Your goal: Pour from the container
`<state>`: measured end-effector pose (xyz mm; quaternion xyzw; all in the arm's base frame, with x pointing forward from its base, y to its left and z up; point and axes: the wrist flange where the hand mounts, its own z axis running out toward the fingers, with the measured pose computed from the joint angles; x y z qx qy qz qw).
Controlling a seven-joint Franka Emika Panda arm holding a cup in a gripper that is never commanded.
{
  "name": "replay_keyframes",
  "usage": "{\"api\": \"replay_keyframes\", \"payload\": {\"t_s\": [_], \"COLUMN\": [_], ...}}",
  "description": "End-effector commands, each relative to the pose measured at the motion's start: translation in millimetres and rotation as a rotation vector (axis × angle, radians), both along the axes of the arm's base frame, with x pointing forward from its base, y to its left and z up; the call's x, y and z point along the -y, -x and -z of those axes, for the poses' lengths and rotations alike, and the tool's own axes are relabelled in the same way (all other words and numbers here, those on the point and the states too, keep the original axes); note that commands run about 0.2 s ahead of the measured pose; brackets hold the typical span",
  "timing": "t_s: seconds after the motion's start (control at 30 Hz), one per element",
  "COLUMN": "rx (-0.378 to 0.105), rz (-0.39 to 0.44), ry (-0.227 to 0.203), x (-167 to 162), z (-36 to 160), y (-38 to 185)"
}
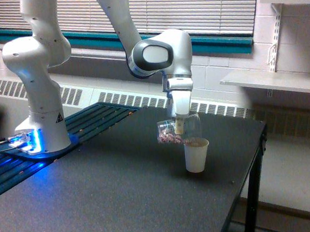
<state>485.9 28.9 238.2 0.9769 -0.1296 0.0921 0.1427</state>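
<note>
Clear plastic, tipped well onto its side, the container (178,130) hangs in the air above the dark desk (97,202). Its closed base points toward the exterior view's left and its open mouth toward the exterior view's right. Brownish-pink bits lie along its lower wall and reach out toward the mouth.

The gripper (180,127) reaches in level from the side on the white arm (163,53) and is closed on the container, one pale finger showing against the cup's near wall. The other finger is hidden behind the cup, so how wide the jaws stand cannot be judged beyond the fact that they clamp the cup between them.

Directly below the container's mouth stands a cream-white paper cup (196,155), upright on the desk, near the desk's far right edge as the exterior view shows it. The container's lower lip sits just above the paper cup's rim; whether the two touch cannot be told. Some brownish-pink material shows at the top of the paper cup.

The arm's white base (42,117) stands at the desk's far left corner on a black mount, with a blue light (28,142) glowing beside it.
</note>
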Motion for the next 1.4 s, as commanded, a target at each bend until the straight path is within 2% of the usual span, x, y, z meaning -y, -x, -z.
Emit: {"api": "replay_keyframes", "payload": {"t_s": [0.03,0.43,0.83,1.4], "rx": [-0.01,-0.033,-0.02,-0.027], "rz": [-0.06,-0.102,-0.103,-0.092], "ry": [0.028,0.067,0.091,0.1], "x": [-15.9,-26.1,-13.2,-1.0], "z": [-3.6,-1.7,-10.3,-10.5], "y": [-3.4,-5.0,-5.9,1.9]}}
